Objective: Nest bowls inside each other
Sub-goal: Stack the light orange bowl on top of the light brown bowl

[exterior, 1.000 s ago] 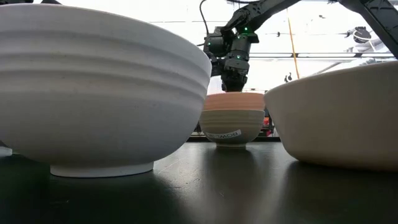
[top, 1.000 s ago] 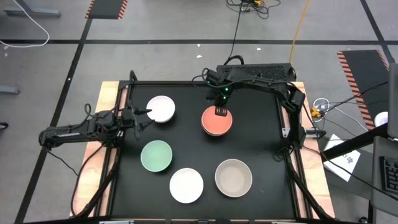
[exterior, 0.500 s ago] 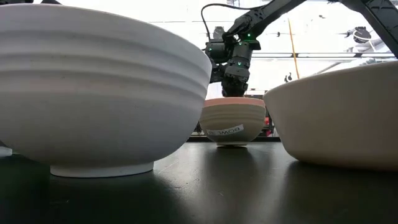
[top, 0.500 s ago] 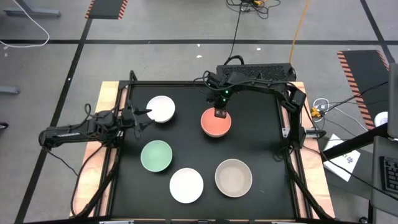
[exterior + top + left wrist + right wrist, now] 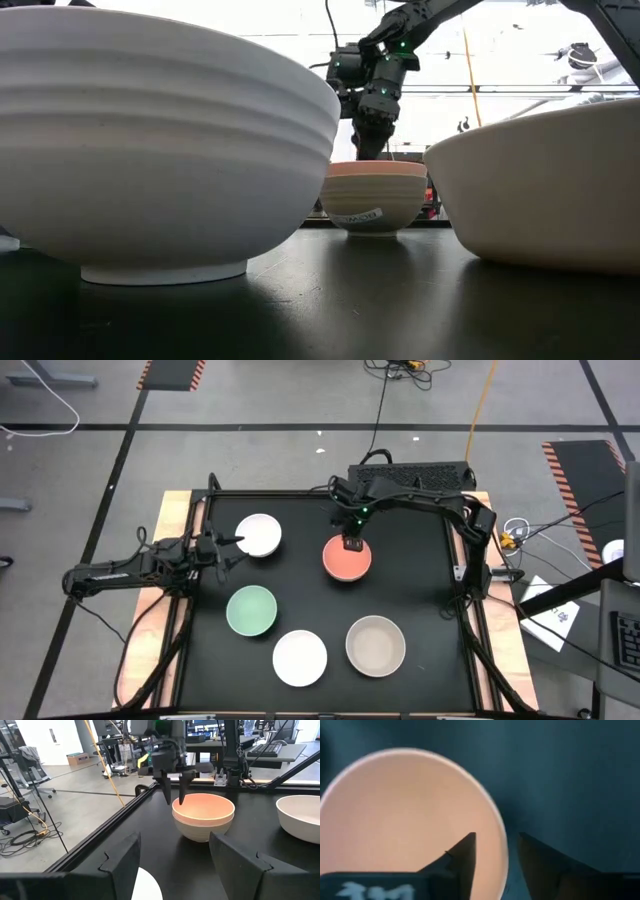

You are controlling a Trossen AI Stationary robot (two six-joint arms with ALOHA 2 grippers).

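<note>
The black worktop [image 5: 420, 595] carries five separate spots of bowls, and each arm reaches in from its own side. The right arm stretches from the far right corner toward the middle of the far edge, and the right gripper [image 5: 349, 541] hangs just over the far rim of the orange-coral bowl [image 5: 347, 558]; its fingers [image 5: 166, 790] are spread, one on each side of that rim, and the left wrist view shows both tips pointing down at the rim without clearly pinching it. The left arm lies low across the left edge of the worktop, with the left gripper [image 5: 232, 546] spread wide and holding nothing, just beside the white bowl [image 5: 259, 534] near the far left corner. The beige bowl [image 5: 375, 644], the widest of the set, sits near the near edge, right of centre. Just left of it, also by the near edge, stands a second white bowl [image 5: 300, 657]. The mint green bowl [image 5: 251, 610] sits left of centre, between the two white ones and apart from both. The orange-coral bowl rests inside a cream bowl [image 5: 373, 196] whose ribbed wall shows below the coral rim in the low view; the pair stands on the worktop toward the far edge, about midway along it. A small label [image 5: 356, 216] on the lower bowl's wall is probably printed, but the text cannot be read.
</note>
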